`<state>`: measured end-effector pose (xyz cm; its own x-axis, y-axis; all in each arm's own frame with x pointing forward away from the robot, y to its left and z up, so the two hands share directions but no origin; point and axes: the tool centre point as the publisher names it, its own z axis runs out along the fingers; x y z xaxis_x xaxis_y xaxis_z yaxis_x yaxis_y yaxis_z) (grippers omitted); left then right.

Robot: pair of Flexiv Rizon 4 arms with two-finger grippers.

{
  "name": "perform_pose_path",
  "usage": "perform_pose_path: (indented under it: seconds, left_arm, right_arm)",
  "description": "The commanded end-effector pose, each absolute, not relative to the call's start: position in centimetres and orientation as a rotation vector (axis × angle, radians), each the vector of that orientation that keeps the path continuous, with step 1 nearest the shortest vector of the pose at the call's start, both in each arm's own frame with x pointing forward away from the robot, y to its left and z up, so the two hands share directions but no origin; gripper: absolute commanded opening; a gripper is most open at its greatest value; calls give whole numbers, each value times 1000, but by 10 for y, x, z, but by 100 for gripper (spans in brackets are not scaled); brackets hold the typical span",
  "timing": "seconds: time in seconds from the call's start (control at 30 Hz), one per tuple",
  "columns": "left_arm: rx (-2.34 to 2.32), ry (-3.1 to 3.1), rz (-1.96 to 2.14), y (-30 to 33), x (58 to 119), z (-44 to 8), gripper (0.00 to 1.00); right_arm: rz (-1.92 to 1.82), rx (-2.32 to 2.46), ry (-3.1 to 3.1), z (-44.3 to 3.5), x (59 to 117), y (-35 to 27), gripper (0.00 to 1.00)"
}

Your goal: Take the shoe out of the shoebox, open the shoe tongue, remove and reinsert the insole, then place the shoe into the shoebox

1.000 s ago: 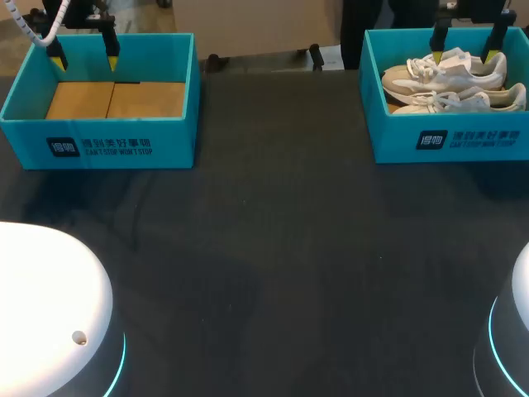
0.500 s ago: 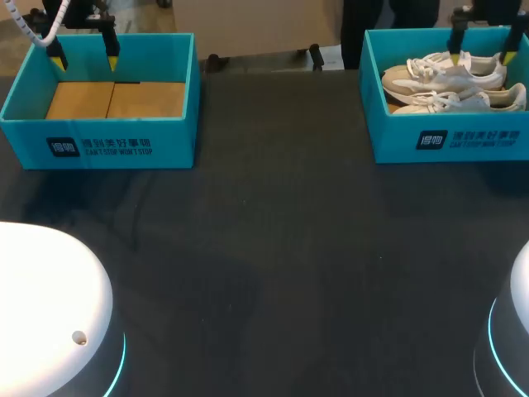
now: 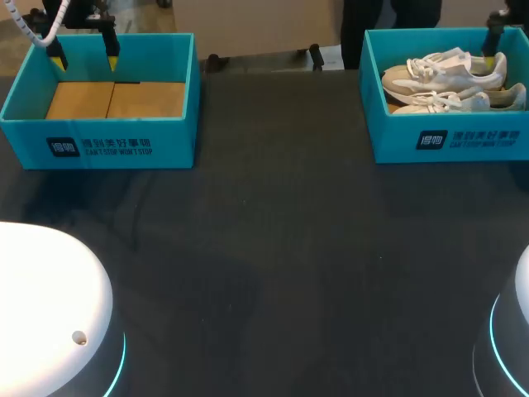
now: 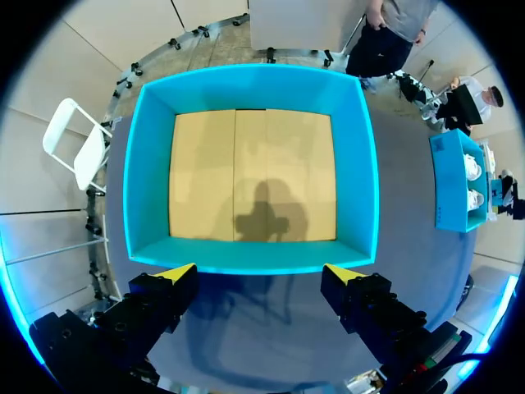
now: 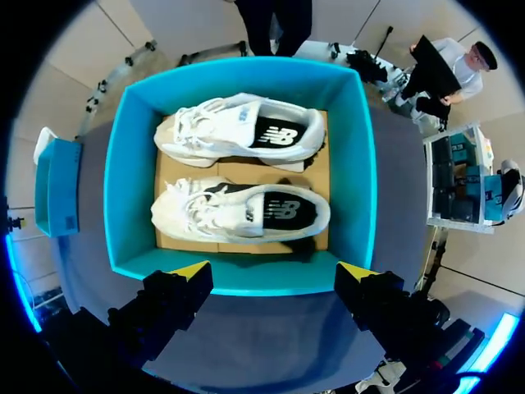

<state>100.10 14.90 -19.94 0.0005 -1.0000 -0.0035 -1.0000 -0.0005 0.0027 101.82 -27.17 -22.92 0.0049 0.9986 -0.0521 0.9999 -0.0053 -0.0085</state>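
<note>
Right gripper (image 5: 275,271) hovering over shoebox (image 5: 361,164) with two shoes (image 5: 238,131), jaws open. Left gripper (image 4: 258,272) hovering over second box (image 4: 148,164), jaws open.

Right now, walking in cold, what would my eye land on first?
Two bright teal boxes on the dark table: the right shoebox holds a pair of white shoes, the left box only bare cardboard. The left fingers and right fingers, yellow-tipped, hang open above them.
</note>
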Motion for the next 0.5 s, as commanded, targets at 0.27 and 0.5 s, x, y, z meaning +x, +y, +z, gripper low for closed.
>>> perform_pose_path:
  seconds: [0.27,0.5]
  left_arm:
    - [-2221,2221,4,149,1000,-200,100]
    - [-2221,2221,4,149,1000,-200,100]
  right_arm:
    - [-66,2153,2212,-268,1014,-305,100]
    - [-63,2106,2240,-281,1020,-316,100]
